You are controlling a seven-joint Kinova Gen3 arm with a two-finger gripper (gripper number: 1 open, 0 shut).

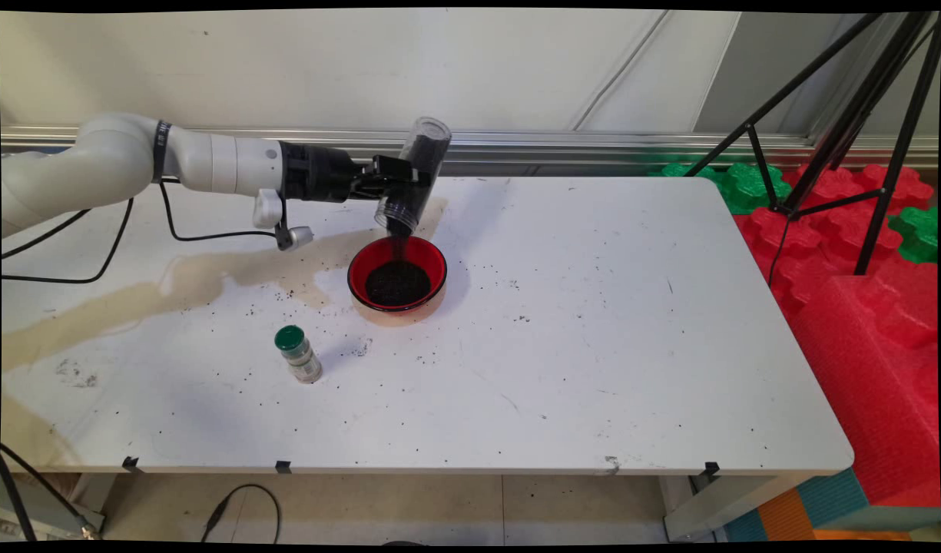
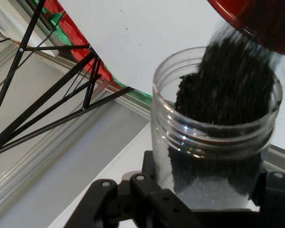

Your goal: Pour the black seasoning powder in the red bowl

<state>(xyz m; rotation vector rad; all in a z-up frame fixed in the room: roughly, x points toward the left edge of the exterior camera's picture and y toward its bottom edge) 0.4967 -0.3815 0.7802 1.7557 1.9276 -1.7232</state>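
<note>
My gripper (image 1: 405, 183) is shut on a clear plastic jar (image 1: 413, 175), held tipped mouth-down over a red bowl (image 1: 397, 273). Dark granules stream from the jar's mouth into the bowl, where a dark heap lies. In the hand view the jar (image 2: 213, 142) fills the lower right between the fingers, its threaded mouth full of dark grains, with the red bowl's rim (image 2: 256, 21) at the top right. A small bottle with a green cap (image 1: 298, 354) stands on the table in front and to the left of the bowl.
A brownish stain (image 1: 170, 280) runs across the table's left part, with dark specks scattered round the bowl. A black tripod (image 1: 839, 123) stands beyond the table's right far corner over red and green foam blocks (image 1: 862, 261). Black cables hang from the arm.
</note>
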